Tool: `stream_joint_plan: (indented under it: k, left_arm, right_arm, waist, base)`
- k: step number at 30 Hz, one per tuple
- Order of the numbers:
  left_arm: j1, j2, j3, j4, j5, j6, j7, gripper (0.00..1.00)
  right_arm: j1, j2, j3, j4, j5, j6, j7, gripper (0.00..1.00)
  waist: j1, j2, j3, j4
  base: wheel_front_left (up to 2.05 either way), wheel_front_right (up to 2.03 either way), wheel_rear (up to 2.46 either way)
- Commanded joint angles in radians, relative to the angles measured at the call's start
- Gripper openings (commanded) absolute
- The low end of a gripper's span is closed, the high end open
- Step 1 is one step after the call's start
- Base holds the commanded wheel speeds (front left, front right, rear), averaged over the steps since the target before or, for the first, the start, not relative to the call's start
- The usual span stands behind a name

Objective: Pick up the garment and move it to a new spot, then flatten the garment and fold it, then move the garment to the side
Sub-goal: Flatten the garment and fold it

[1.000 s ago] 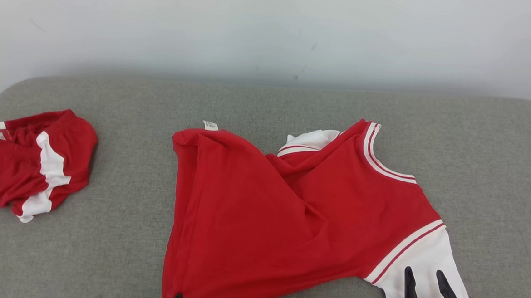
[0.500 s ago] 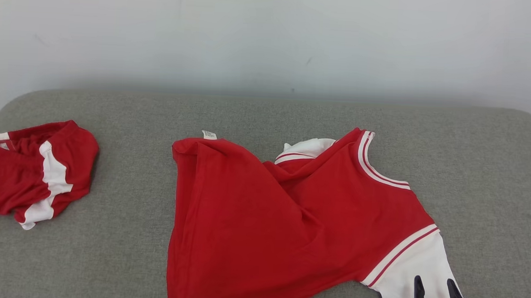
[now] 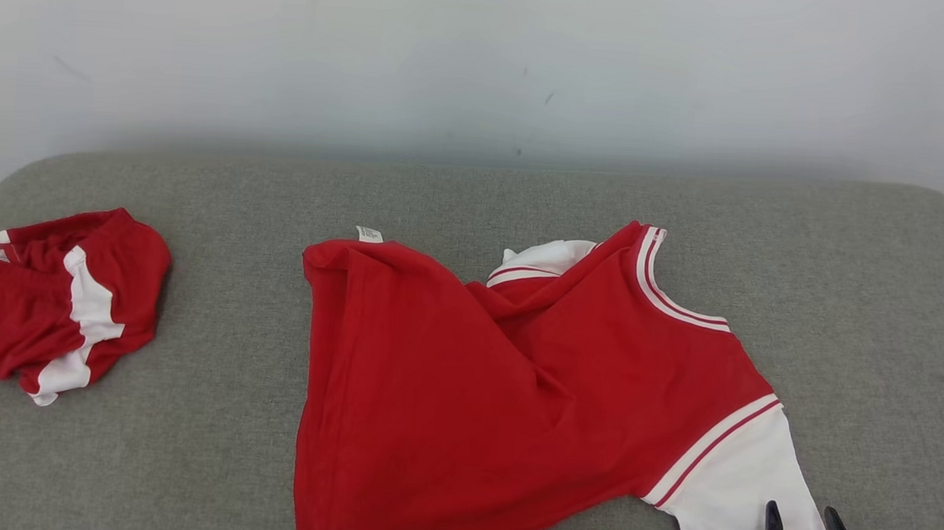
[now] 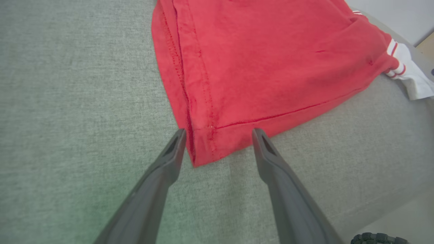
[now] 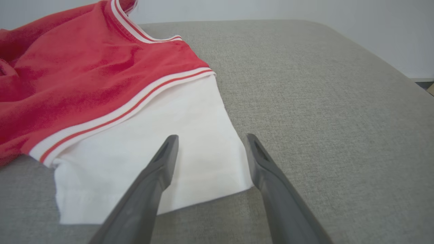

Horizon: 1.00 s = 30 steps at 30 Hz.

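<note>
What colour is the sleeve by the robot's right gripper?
The sleeve is white, with a red-and-white striped band at its top. The right wrist view shows it best.

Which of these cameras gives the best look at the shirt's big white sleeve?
The right wrist view: the white sleeve lies close and large, from striped band to cuff. The head view shows it smaller, near the bottom edge; the left wrist view catches just a far corner.
</note>
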Motion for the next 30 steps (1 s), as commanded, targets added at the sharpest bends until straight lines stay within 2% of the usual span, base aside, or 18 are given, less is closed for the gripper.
stream_joint_plan:
  k: [1,8,16,17,18,19,20,25,30]
  left_arm:
    - [-0.022,0.001,-0.002,0.013,-0.004,-0.007,0.001,1.0]
    - [-0.084,-0.005,-0.023,0.051,-0.013,-0.019,0.001,1.0]
    - [-0.109,-0.012,-0.035,0.09,-0.038,-0.026,0.0,1.0]
    - [-0.113,-0.012,-0.038,0.091,-0.037,-0.027,-0.001,0.92]
    - [-0.118,-0.015,-0.036,0.089,-0.042,-0.028,-0.001,0.62]
    - [-0.117,-0.02,-0.037,0.091,-0.053,-0.029,-0.001,0.19]
    - [-0.116,-0.02,-0.039,0.095,-0.059,-0.03,0.005,0.0]
    - [-0.096,-0.009,-0.054,0.098,-0.074,-0.032,0.009,0.0]
    - [-0.056,0.007,-0.019,0.017,-0.1,-0.032,0.0,0.0]
  right_arm:
    - [-0.012,-0.011,-0.008,0.017,-0.012,-0.003,-0.004,1.0]
    - [-0.051,-0.032,-0.026,0.096,-0.01,-0.003,-0.004,1.0]
    - [-0.086,-0.022,-0.043,0.177,-0.031,-0.003,-0.002,1.0]
    - [-0.089,-0.022,-0.045,0.186,-0.033,-0.003,-0.001,1.0]
    - [-0.092,-0.021,-0.046,0.195,-0.034,-0.003,-0.001,1.0]
    - [-0.095,-0.022,-0.046,0.209,-0.035,-0.003,-0.001,0.56]
    - [-0.099,-0.022,-0.046,0.224,-0.033,-0.003,0.0,0.0]
    - [-0.108,-0.021,-0.036,0.275,-0.015,-0.003,0.003,0.0]
    - [-0.06,-0.017,-0.021,0.212,0.033,-0.003,0.0,0.0]
  waist:
    - [-0.0001,0.0,0.004,0.0]
    - [-0.0001,0.0,0.02,0.001]
    - [-0.0001,0.0,0.029,-0.003]
    - [-0.0001,0.0,0.03,-0.003]
    - [-0.0001,0.0,0.032,-0.003]
    - [-0.0001,0.0,0.032,-0.003]
    - [-0.0001,0.0,0.033,-0.002]
    - [-0.0001,0.0,0.023,-0.001]
    - [-0.0001,0.0,0.005,0.006]
  base:
    - [0.0,0.0,0.0]
    - [0.0,0.0,0.0]
    - [0.0,0.0,0.0]
    - [0.0,0.0,0.0]
    - [0.0,0.0,0.0]
    - [0.0,0.0,0.0]
    - [0.0,0.0,0.0]
    - [0.0,0.0,0.0]
    - [0.0,0.0,0.0]
